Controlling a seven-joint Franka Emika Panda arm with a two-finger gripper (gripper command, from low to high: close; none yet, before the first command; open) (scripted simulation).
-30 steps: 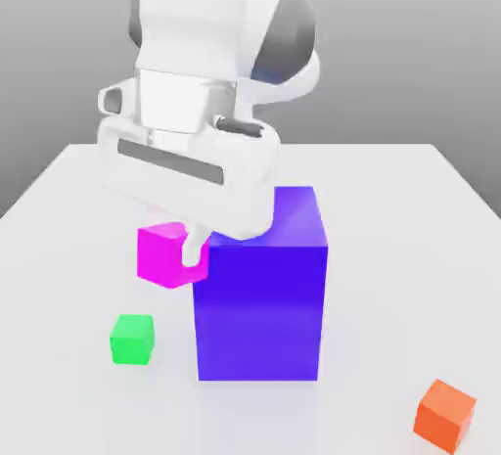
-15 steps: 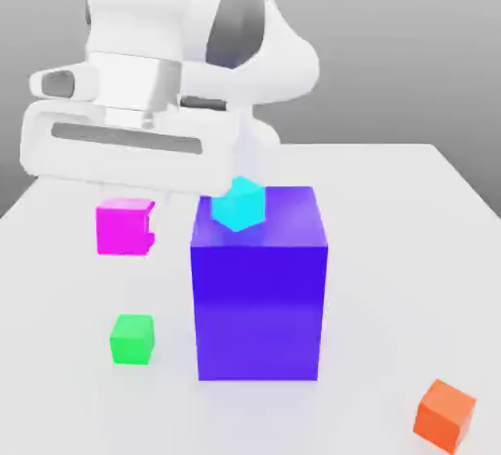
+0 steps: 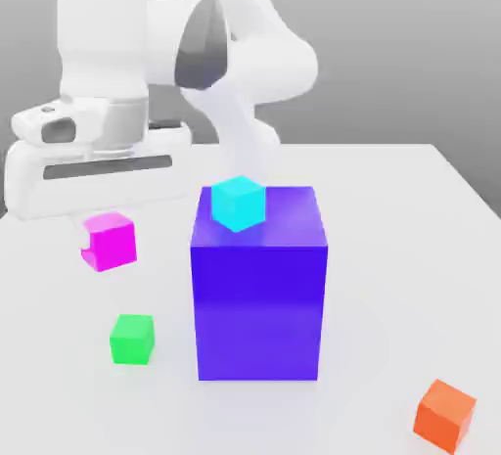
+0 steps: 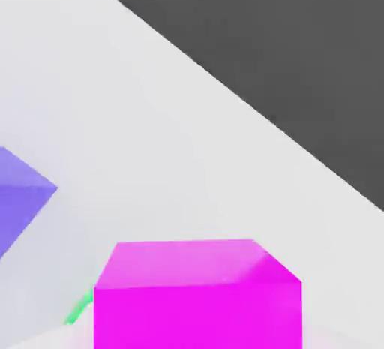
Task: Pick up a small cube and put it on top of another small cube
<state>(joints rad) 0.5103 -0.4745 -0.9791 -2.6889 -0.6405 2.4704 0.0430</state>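
Hand [image 3: 95, 238] closed on the magenta cube [image 3: 110, 241], carrying it clear of the bench [image 3: 391, 248]. Cube hangs directly under the white hand body, at the fingertips; in the hand view the magenta cube [image 4: 196, 295] sits close up against the camera, seated between the fingers.

Key relation for the coming move: green cube [image 3: 131, 339] lies almost straight below the carried cube in the exterior view, slightly toward that view's right. A sliver of green [image 4: 79, 311] shows past the magenta cube's edge in the hand view. Judgement: green is the nearest stacking target.

Other candidates:
- cyan cube [image 3: 239, 203] on top of the big blue block [image 3: 258, 287], off to the exterior view's right of the hand.
- orange cube [image 3: 445, 416], well apart, near right corner.

Cubes have no long axis; faces need squaring before release.
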